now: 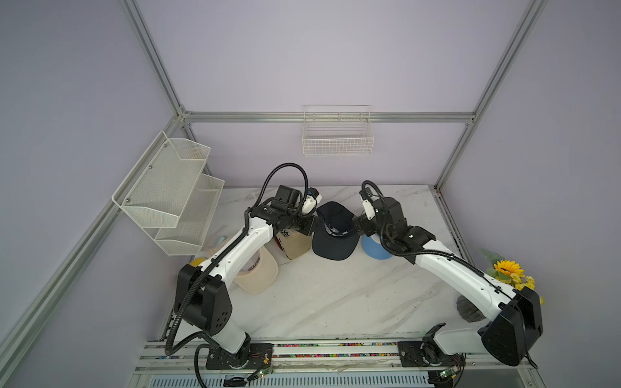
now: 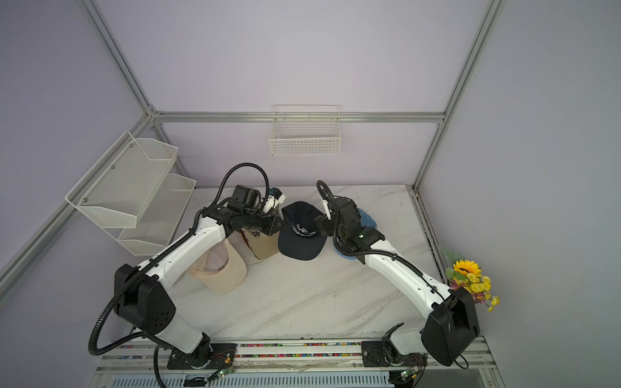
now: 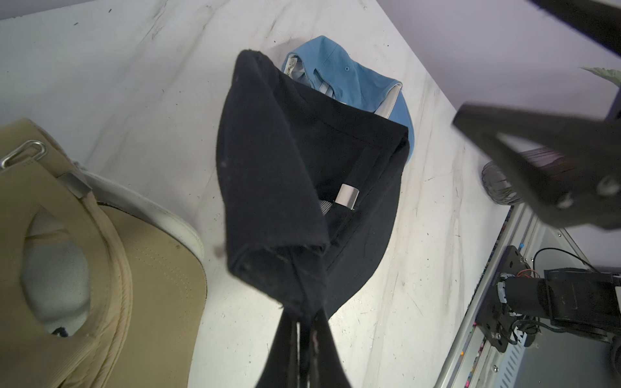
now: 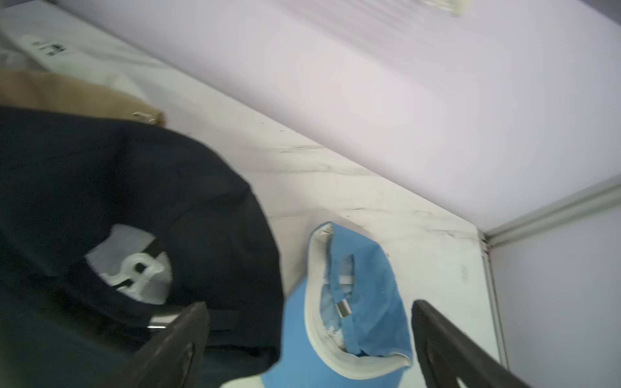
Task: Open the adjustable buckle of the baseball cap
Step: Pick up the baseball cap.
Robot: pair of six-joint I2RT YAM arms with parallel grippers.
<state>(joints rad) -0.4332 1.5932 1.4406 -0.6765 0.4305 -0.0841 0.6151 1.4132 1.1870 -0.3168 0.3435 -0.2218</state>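
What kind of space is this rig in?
Likely a lab robot cell: aluminium frame with plain lilac walls, two arms bolted to a rail along the marble-look table, wall-hung wire baskets.

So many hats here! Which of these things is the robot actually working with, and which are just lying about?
In the job: navy cap, its buckle, left gripper pinching the cap, right gripper open beside it.

Lying about: blue cap, tan cap, cream cap, sunflowers, wire basket, mesh shelf.

Tan cap [image 1: 295,248], blue cap [image 1: 373,251] flank navy cap [image 1: 332,250] (table [image 1: 336,302] open nearer).
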